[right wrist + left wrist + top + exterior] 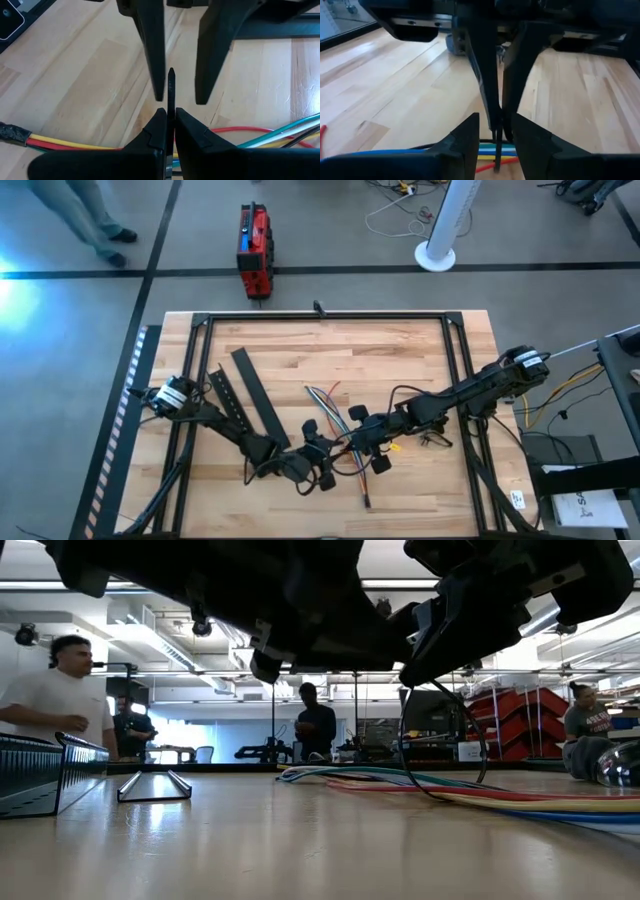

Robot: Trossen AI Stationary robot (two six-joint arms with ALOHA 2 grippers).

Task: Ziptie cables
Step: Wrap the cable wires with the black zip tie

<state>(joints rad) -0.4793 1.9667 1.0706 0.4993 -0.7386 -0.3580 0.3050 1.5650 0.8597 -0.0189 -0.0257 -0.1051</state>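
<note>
The cables lie flat on the wooden table as a bundle of blue, green, yellow, red and white wires, low across the right wrist view. My right gripper hovers above them, shut on a thin black zip tie. My left gripper faces it, open. Its two fingers stand either side of the zip tie's free end without touching it. In the high view both grippers meet over the bundle. My right gripper pinches the zip tie's strip between its two fingertips. The free end sticks out past the fingers toward the left gripper. The lower part of the strip is hidden by the fingers, so I cannot tell how it meets the cables.
Two long black bars, one slotted and one smooth, lie on the table's left half. A small tangle of dark wire sits under the right arm. A black frame borders the table. People stand in the room beyond.
</note>
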